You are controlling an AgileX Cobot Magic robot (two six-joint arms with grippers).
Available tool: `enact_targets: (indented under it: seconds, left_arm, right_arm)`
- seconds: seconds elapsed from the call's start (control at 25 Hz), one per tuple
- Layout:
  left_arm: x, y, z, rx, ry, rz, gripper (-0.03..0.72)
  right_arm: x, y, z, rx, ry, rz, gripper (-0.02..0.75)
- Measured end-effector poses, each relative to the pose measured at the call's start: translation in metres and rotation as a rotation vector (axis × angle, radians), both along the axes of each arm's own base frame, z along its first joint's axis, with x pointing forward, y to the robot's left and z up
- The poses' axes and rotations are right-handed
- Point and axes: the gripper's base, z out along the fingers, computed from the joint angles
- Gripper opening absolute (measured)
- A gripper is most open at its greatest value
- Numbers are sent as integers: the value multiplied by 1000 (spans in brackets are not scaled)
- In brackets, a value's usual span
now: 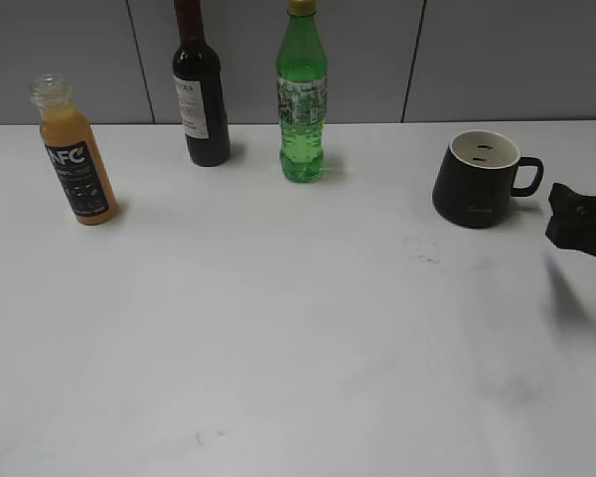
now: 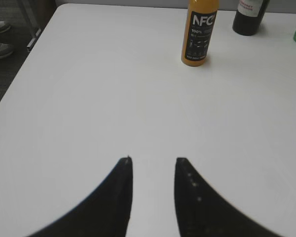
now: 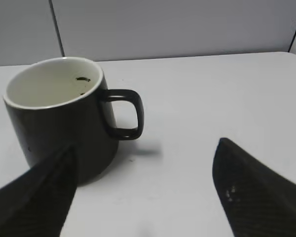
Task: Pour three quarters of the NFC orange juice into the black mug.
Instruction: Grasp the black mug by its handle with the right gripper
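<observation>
The NFC orange juice (image 2: pixel 199 32) stands upright, well ahead of the left gripper (image 2: pixel 153 165) and slightly to its right; the jaws are spread and empty. The capless bottle is likely thin-walled and nearly full: grip the labelled body gently, below the neck. The right gripper (image 3: pixel 145 163), spread wide, has the black mug (image 3: pixel 64 113) ahead to its left.

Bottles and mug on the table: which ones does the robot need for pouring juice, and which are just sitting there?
Needed:
NFC orange juice, far left, uncapped
black mug, on the right, looks empty

Just sitting there:
dark wine bottle
green soda bottle
</observation>
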Motion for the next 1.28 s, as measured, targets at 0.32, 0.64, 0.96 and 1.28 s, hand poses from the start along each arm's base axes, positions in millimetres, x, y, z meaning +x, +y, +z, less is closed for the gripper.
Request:
enact_targets:
  seconds: [0.32,0.64,0.96,1.28]
  left_arm:
    - [0,0,0,0,0,0,235]
    - [0,0,0,0,0,0,235]
    - [0,0,0,0,0,0,235]
    - [0,0,0,0,0,0,235]
  right_arm:
    - [21,-1,-6,-7,-18,-11,640]
    - [38,-7,-17,-12,-14,-11,636]
    - [57,-15,-30,-32,-12,57,626]
    - [76,-20,-38,-37,-32,90,618]
